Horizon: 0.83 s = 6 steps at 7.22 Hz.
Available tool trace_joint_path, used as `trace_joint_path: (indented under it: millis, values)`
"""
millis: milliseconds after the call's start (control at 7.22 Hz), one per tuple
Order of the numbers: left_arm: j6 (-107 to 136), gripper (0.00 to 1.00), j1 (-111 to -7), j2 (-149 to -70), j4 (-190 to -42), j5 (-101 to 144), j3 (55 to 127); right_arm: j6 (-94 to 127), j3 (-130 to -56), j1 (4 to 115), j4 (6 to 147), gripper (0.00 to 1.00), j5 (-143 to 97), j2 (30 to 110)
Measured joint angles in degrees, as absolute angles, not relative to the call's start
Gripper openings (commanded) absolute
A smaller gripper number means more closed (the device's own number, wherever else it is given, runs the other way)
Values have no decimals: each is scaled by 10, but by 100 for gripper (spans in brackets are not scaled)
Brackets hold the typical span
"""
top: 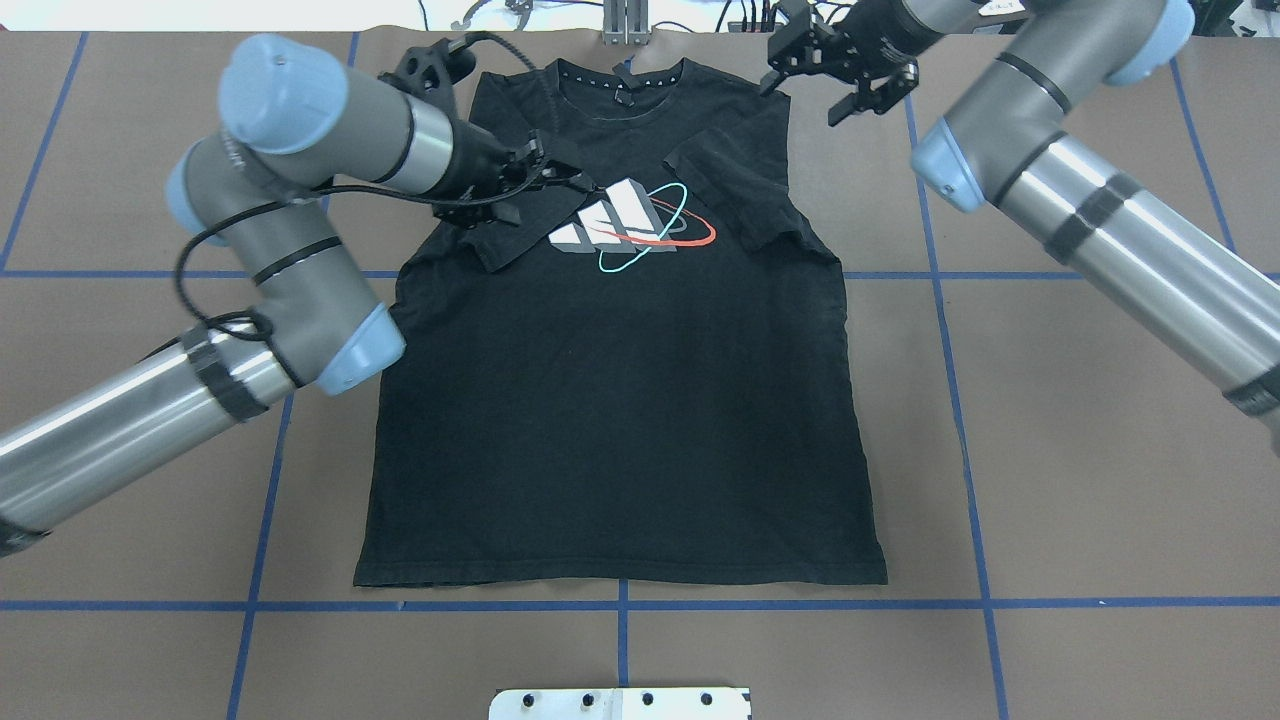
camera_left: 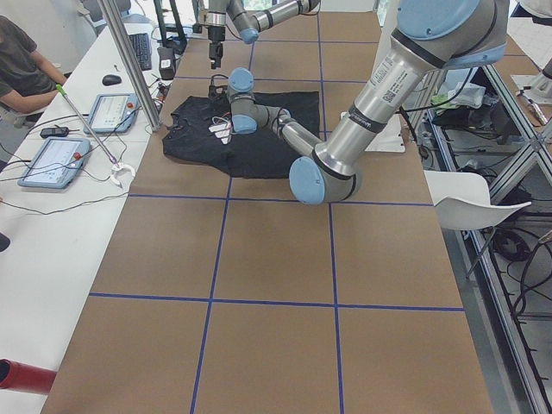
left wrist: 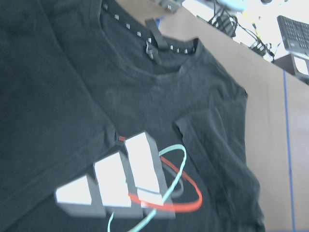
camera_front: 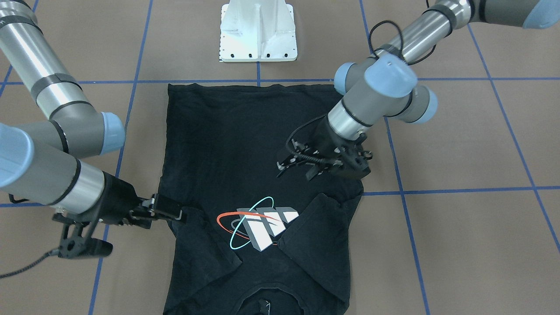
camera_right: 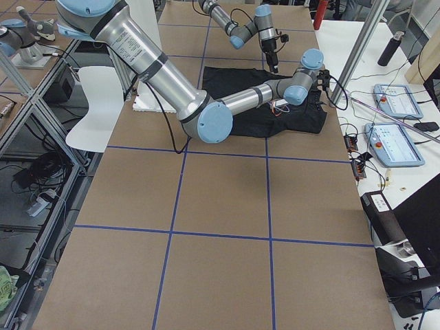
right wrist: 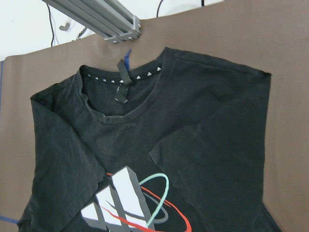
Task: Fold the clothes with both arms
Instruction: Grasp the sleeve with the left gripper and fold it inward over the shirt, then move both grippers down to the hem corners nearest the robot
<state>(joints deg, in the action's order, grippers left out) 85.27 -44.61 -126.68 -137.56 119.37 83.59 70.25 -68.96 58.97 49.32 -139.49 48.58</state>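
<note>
The black T-shirt lies flat on the brown table, graphic up, its collar at the far side from the robot. Both short sleeves are folded inward over the chest, beside the white-grey block graphic. My left gripper hovers open over the folded left sleeve, just left of the graphic, holding nothing; from across the table the left gripper shows its fingers spread. My right gripper is open in the air beyond the shirt's right shoulder; the right gripper shows by the shirt's edge. Both wrist views show the shirt.
The white pedestal base stands at the robot's side of the table, near the shirt's hem. Blue tape lines grid the brown surface. A side bench with tablets and a seated person runs along the far edge, with an aluminium post near the collar.
</note>
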Motion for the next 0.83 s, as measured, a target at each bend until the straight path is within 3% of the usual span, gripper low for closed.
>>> trace_joint_path:
  millis: [416,831]
  values:
    - [848,99,-454,-1074,-1369,1237,1025,793,-822,581,489,100,-1419,609]
    - [841,99,-434,-935,-1410,1224,1087,805,-928,540,488,100,-1416,716]
